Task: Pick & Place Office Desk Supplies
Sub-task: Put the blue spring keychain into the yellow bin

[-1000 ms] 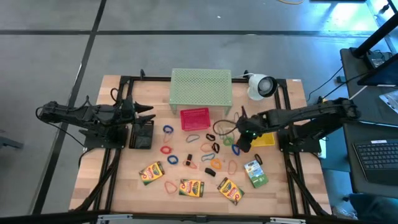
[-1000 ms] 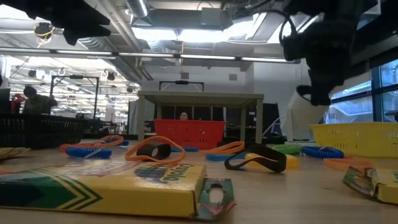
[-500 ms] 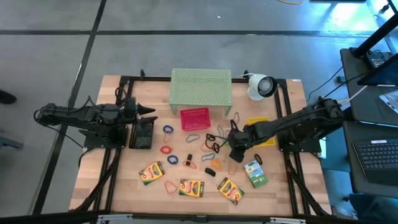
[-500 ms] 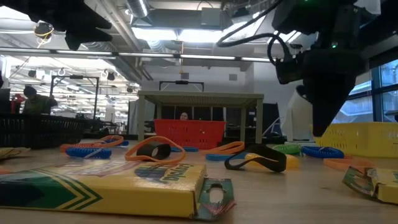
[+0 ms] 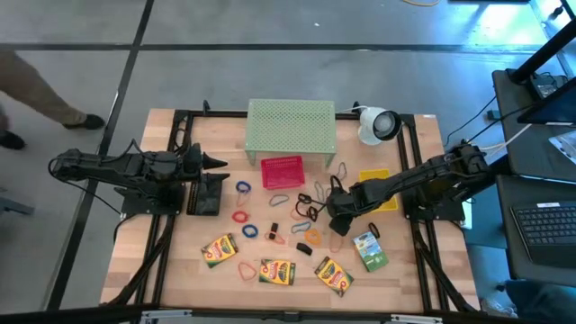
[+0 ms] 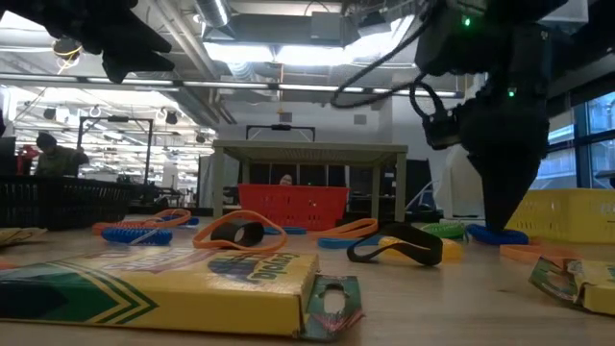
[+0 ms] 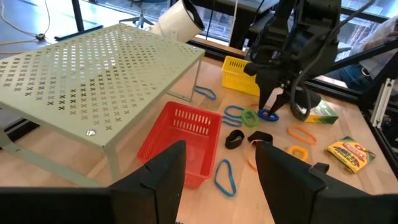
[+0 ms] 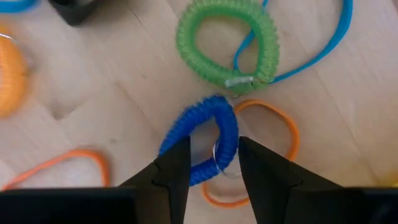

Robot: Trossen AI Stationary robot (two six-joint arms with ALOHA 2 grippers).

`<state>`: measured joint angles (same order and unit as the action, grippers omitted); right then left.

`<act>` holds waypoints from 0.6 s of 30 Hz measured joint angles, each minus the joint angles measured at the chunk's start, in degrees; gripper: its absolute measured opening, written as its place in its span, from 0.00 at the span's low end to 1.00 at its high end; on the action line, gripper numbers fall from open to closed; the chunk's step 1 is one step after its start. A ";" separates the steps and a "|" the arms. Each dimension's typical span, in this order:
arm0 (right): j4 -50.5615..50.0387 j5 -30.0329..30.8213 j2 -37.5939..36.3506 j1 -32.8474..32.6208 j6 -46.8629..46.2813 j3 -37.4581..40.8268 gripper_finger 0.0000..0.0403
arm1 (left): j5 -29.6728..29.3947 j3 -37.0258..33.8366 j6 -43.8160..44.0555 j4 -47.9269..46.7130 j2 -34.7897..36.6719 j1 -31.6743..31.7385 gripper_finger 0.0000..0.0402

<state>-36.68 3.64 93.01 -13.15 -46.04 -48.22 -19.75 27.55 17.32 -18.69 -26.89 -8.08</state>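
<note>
My right gripper point(image 8: 214, 148) is open and low over the table's middle right point(image 5: 335, 220), pointing down. Its fingers stand on either side of one arc of a blue coiled band loop point(image 8: 225, 124); whether they touch it does not show. A green coiled loop point(image 8: 189, 56) and orange bands lie just beyond. Several yellow-and-green crayon boxes point(image 5: 277, 271) lie flat along the near edge. Loose bands and dark clips point(image 5: 275, 229) are scattered across the middle. My left gripper point(image 7: 217, 168) is open, waiting above the table's left side point(image 5: 212, 163).
A pale green mesh stand point(image 5: 291, 130) stands at the far middle with a red basket point(image 5: 282, 171) in front of it. A black basket point(image 5: 205, 193) sits left and a yellow basket point(image 5: 380, 193) lies partly under my right arm. A white lamp-like device point(image 5: 378, 124) is far right.
My right gripper has moved toward the table's left and near edge and come down over the blue coiled loop. In the low view its fingertips have dropped almost to the tabletop. Nothing on the table has shifted.
</note>
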 joint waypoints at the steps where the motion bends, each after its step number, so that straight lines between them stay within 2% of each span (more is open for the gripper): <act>1: 0.00 0.00 0.42 0.00 0.00 0.01 0.34 | 0.00 0.00 0.01 0.07 0.00 0.00 0.48; 8: -0.20 0.41 -0.22 0.02 -1.31 -0.12 0.30 | 0.00 0.00 -0.04 0.41 0.00 0.00 0.48; 11: -0.99 0.02 -0.56 0.02 -0.82 -0.87 0.23 | -0.02 0.00 -0.13 0.41 0.00 0.00 0.48; 16: -0.82 -0.46 -0.68 0.02 1.53 -1.60 0.05 | -0.03 0.02 -1.47 0.43 0.00 0.00 0.48; 18: -0.93 -0.69 -0.68 0.02 1.96 -1.59 0.02 | -0.04 0.02 -1.50 0.41 0.00 0.00 0.48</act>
<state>-37.61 2.95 92.33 -13.13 -44.08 -49.81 -19.79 27.57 15.81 -18.28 -26.89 -8.08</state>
